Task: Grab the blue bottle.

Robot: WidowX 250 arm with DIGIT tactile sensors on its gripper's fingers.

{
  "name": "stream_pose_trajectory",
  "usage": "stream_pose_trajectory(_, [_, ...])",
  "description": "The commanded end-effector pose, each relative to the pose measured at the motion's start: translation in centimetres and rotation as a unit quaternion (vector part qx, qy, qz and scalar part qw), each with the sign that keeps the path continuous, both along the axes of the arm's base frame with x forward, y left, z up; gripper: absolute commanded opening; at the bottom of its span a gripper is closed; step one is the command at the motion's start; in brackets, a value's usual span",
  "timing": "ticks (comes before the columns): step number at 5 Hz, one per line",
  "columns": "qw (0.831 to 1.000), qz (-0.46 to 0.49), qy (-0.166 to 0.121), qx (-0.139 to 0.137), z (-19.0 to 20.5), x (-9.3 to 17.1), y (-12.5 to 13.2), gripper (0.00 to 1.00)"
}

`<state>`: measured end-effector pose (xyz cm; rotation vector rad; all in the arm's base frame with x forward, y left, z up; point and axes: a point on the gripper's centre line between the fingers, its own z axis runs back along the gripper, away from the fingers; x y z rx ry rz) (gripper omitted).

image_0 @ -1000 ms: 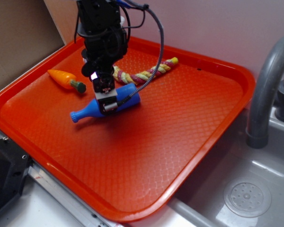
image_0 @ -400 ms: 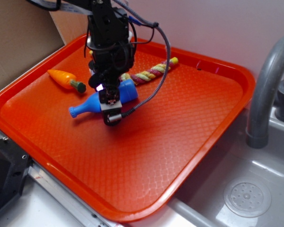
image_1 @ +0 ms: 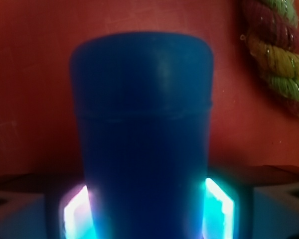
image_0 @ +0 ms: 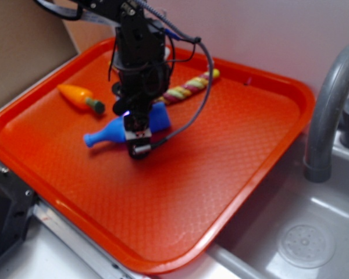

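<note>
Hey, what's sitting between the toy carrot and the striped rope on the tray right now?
In the exterior view, the gripper and arm stand between the carrot and rope, shut on the blue bottle.

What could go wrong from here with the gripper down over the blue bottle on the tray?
The gripper straddles the blue bottle around its body, while the neck sticks out to one side; if lifted, the bottle might tilt or slip. The bottle is smooth and round, so the pads may squeeze it out. The striped rope lies close behind, near the dangling cable, which could snag it.
</note>
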<state>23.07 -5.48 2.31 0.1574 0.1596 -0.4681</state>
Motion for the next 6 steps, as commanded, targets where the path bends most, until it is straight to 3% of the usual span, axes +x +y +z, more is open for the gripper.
stream_pose_trajectory(1, [1.0,-0.006,-0.027,0.009,2.6,0.1,-0.8,0.0])
stream_pose_trajectory(2, [0.997,0.064,-0.045,0.0,7.6,-0.2,-0.2,0.0])
stream_pose_trajectory(3, [0.988,0.121,-0.095,-0.011,11.3,-0.9,1.1,0.0])
stream_pose_trajectory(4, [0.976,0.169,-0.124,-0.054,15.6,-2.1,3.0,0.0])
stream_pose_trajectory(5, [0.97,0.18,-0.144,-0.082,17.5,-2.4,3.8,0.0])
stream_pose_trajectory(6, [0.978,0.149,-0.136,-0.061,15.8,-1.4,2.7,0.0])
